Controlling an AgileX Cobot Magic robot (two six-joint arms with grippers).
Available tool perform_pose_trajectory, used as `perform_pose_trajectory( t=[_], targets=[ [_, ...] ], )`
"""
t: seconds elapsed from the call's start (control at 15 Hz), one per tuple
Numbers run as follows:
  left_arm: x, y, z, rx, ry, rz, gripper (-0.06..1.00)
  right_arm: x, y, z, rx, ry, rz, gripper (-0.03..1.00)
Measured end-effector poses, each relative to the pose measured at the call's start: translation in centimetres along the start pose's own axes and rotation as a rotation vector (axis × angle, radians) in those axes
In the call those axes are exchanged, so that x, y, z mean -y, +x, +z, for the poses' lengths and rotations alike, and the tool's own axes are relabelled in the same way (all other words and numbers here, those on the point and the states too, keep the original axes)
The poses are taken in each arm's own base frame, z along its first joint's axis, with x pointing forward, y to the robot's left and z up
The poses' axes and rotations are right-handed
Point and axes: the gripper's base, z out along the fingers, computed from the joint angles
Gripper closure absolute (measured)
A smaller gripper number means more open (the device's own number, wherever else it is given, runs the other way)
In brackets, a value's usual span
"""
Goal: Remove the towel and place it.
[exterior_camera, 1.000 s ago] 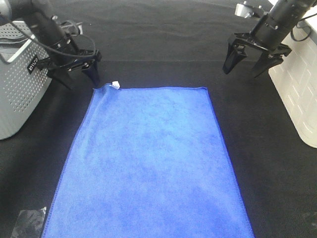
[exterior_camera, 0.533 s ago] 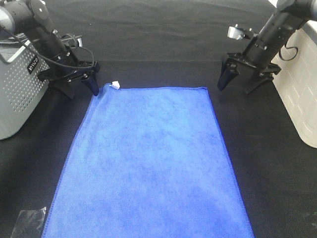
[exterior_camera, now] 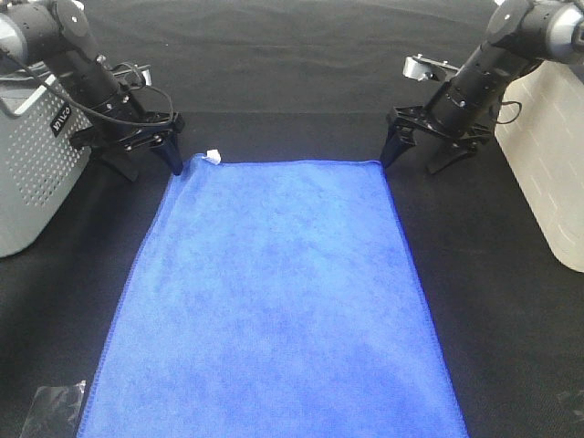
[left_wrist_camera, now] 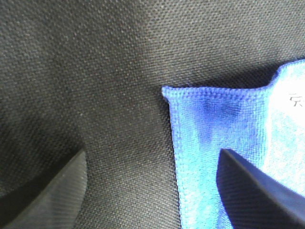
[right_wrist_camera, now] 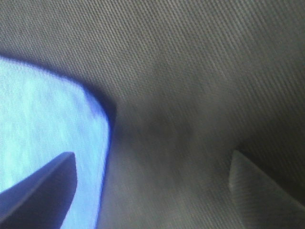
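Left claw [exterior_camera: 151, 170] is released, its jaws straddling the towel's [exterior_camera: 274, 301] far left corner. The right claw [exterior_camera: 411, 164] is likewise released at the far right corner, and nothing is gripped. The towel lies flat across the middle of the tabletop [exterior_camera: 292, 82], reaching its near edge.

Assessment: the towel appears laid out, with at most a corner adjustment outstanding.

Writing: the marks on the white tag [exterior_camera: 213, 155] are illegible. The label on the grey basket [exterior_camera: 36, 173] at the left edge reads roughly "MIYCO", though this is uncertain.

text: white lettering [exterior_camera: 62, 119] on grey basket [exterior_camera: 27, 182] side, looks like "MIYCO", unsure | tag [left_wrist_camera: 298, 100] at towel [exterior_camera: 274, 292] corner: faint print, unreadable
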Motion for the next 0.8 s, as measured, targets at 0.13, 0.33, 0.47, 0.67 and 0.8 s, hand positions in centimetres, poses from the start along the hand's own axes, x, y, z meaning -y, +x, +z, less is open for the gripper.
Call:
perform_pose_trajectory(
  t=[0.13, 0.33, 0.47, 0.67, 0.8],
  targets=[
    [0.0, 0.0, 0.0, 0.000, 0.000, 0.000, 0.22, -0.1, -0.1, 0.0, 0.009, -0.008, 0.022, 0.11],
    [0.0, 0.0, 0.0, 0.000, 0.000, 0.000, 0.22, -0.2, -0.1, 0.0, 0.008, -0.005, 0.019, 0.11],
    [0.0, 0.0, 0.0, 0.000, 0.000, 0.001, 0.22, -0.6, -0.1, 0.2, 0.006, 0.008, 0.004, 0.11],
    [0.2, 0.0, 0.0, -0.003, 0.007, 0.018, 0.22, -2.0, -0.2, 0.6, -0.001, 0.007, -0.023, 0.11],
    [1.2, 0.0, 0.4, 0.004, 0.026, 0.044, 0.22, -3.0, -0.2, 0.9, -0.007, 0.002, -0.042, 0.11]
  ],
)
